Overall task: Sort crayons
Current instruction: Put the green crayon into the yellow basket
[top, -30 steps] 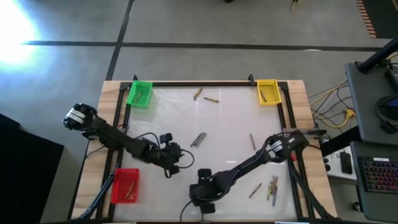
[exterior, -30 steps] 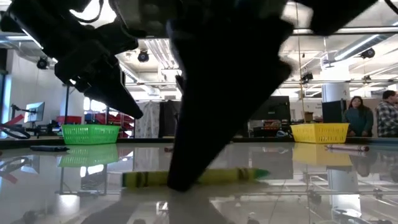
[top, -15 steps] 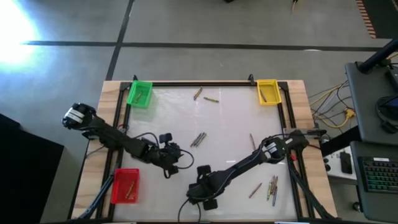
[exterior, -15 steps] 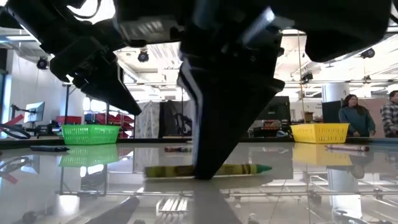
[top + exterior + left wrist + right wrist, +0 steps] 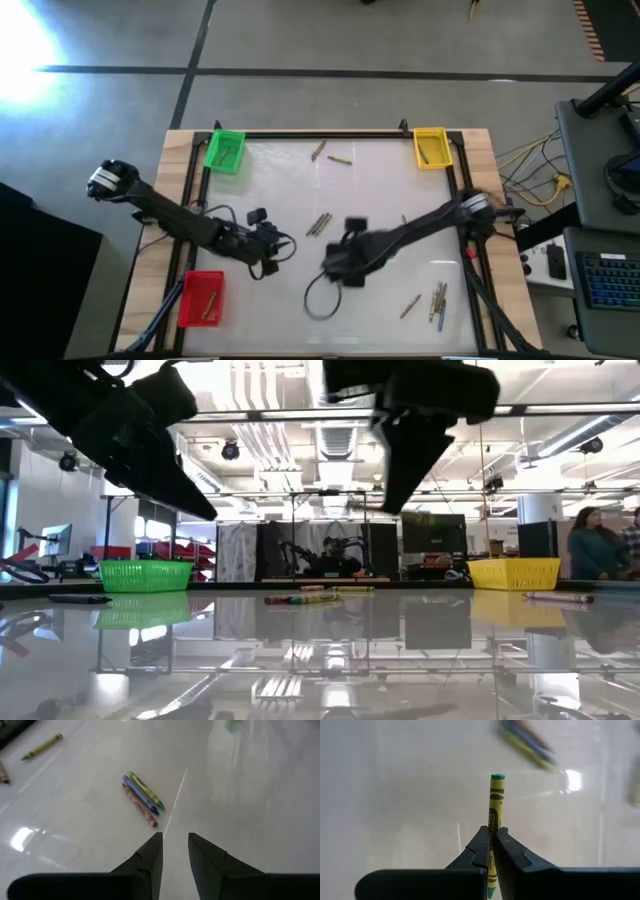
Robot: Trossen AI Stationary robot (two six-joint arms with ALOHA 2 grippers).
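Right pincer (image 5: 491,851) clamped on a green crayon (image 5: 494,807), lifted above the bench (image 5: 380,180).
Left pincer (image 5: 175,851) hovers narrowly parted, holding nothing; three crayons (image 5: 141,798) lie just ahead of its fingertips.

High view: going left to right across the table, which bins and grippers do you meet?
Red bin → green bin → left gripper → right gripper, shut on a green crayon → yellow bin.

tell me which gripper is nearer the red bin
Left. The left gripper hovers just up and right of the red bin; the right gripper, holding a crayon, is farther across the table.
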